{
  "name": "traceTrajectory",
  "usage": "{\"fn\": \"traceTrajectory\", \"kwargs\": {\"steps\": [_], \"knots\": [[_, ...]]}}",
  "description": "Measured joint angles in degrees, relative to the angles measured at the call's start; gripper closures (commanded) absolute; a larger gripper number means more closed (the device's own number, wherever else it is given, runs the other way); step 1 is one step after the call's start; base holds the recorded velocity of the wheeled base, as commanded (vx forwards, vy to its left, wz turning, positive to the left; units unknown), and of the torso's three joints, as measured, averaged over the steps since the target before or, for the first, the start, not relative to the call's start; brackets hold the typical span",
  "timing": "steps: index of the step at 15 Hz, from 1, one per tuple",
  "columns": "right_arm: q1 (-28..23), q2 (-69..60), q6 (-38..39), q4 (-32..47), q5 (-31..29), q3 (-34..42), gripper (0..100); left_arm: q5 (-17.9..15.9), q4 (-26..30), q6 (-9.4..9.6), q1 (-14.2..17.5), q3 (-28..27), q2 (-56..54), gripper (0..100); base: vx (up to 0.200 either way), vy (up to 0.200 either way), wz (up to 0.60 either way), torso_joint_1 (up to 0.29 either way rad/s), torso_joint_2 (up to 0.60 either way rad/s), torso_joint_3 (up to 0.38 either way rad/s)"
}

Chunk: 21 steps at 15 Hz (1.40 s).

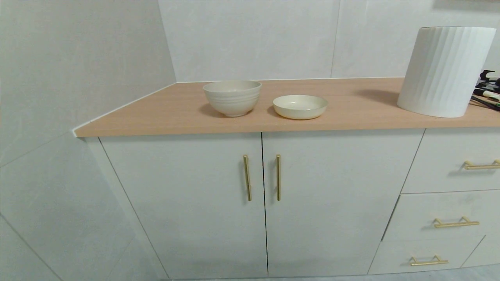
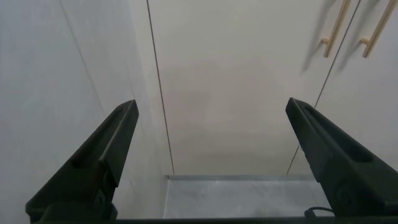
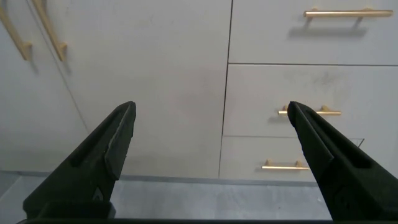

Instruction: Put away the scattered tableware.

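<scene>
Your left gripper point(image 2: 211, 104) has two matte black fingers point(image 2: 102, 162), each a flat-sided wedge narrowing to a blunt tip. Your right gripper point(image 3: 211, 106) looks the same: dark, angular, tapered.

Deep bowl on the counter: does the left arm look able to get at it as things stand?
Probably yes, once raised. The bowl stands in the open, apart from the shallow dish, but the open left gripper faces the cabinet door below the counter.

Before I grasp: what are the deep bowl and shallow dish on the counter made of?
Deep bowl: likely glazed ceramic or melamine; cream, ribbed bands, soft sheen. Shallow dish: seemingly the same stuff, smooth, with a glossier rim highlight.
</scene>
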Motion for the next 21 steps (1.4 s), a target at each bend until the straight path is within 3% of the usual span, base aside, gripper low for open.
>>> {"fn": "traceTrajectory", "kwargs": {"steps": [18,21], "knots": [[0.0,0.07,-1.68,0.02,0.37,0.0,0,0.0,0.0,0.04,0.0,0.0,0.0,0,0.0,0.0,0.03,0.0,0.0,0.001],[0.24,0.74,-1.12,0.32,3.4,-2.08,0,0.0,0.0,0.06,0.0,0.0,0.0,0,0.0,0.0,0.0,0.0,0.0,0.0]]}}
